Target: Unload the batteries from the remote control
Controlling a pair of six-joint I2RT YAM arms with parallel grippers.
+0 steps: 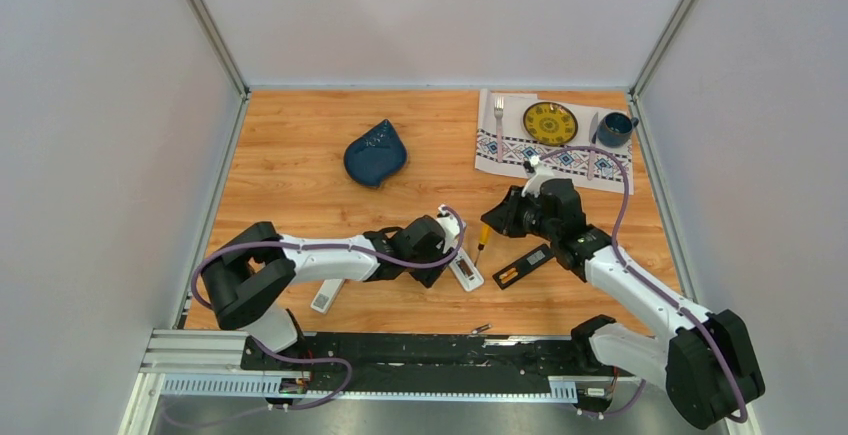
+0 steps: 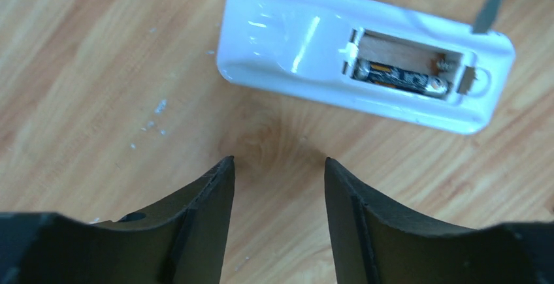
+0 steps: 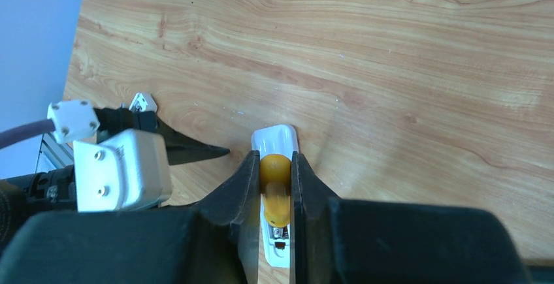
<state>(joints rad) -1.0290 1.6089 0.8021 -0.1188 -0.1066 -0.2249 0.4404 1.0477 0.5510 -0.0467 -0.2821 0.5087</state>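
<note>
On the wood table (image 1: 300, 170), a white remote (image 2: 294, 36) lies on its face, just in front of the left gripper (image 2: 279, 166). Its lid is off and the little bay is open. One slot in the bay is bare, so you can see its brown floor. In the other slot sits one dark battery (image 2: 400, 78) with a gold end. I think the job is about half done: one battery looks to be out, though I cannot see where it went, and one is left to lift out.

The left gripper is wide open and holds nothing. It hangs over the table, near the remote but not touching it.

The right gripper (image 3: 273, 160) is closed tight on the orange screwdriver (image 1: 483, 236). The thin tip points down by the far end of the bay, close to the battery. It may be there to pry that one up.
</note>
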